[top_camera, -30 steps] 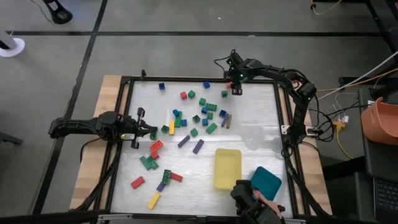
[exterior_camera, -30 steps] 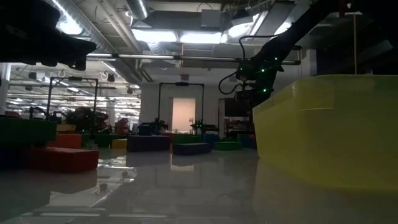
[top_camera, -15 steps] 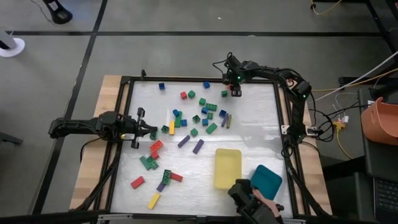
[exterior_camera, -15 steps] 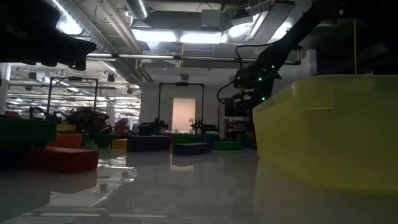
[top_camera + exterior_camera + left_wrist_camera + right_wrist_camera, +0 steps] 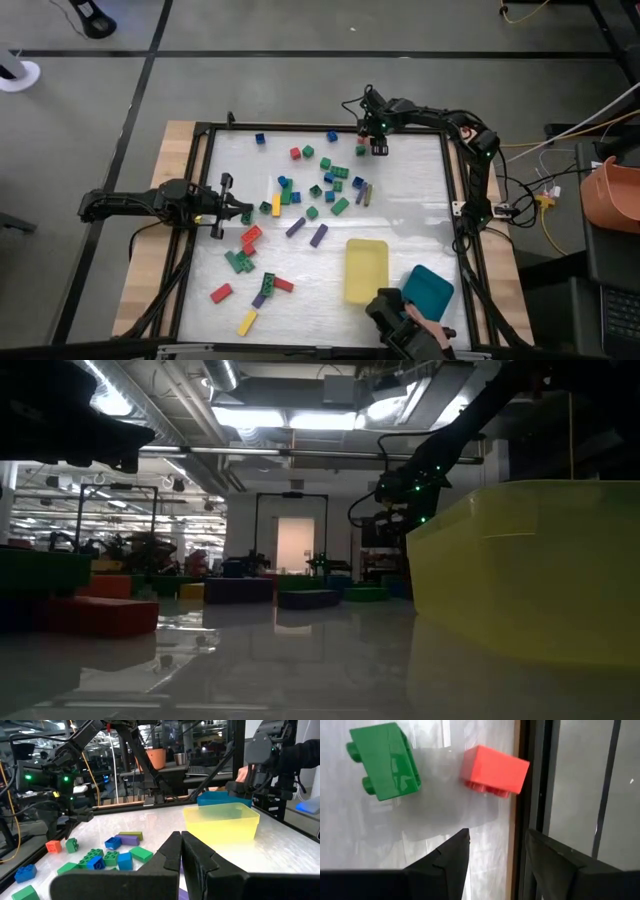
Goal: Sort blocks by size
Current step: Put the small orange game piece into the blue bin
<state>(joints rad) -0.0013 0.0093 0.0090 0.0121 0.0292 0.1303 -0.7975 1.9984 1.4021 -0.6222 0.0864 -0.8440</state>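
Right gripper (image 5: 379, 147) at the surface's (image 5: 400, 200) far edge, fingers partly apart, holding nothing, above a red block (image 5: 495, 770) and green block (image 5: 385, 760), left gripper (image 5: 222, 207) closed, empty, beside scattered blocks (image 5: 320, 190).

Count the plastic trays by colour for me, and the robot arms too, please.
Yellow rectangular plastic tray: 1
Teal rectangular plastic tray: 1
Dark robot arms, left and right: 2
Total: 4
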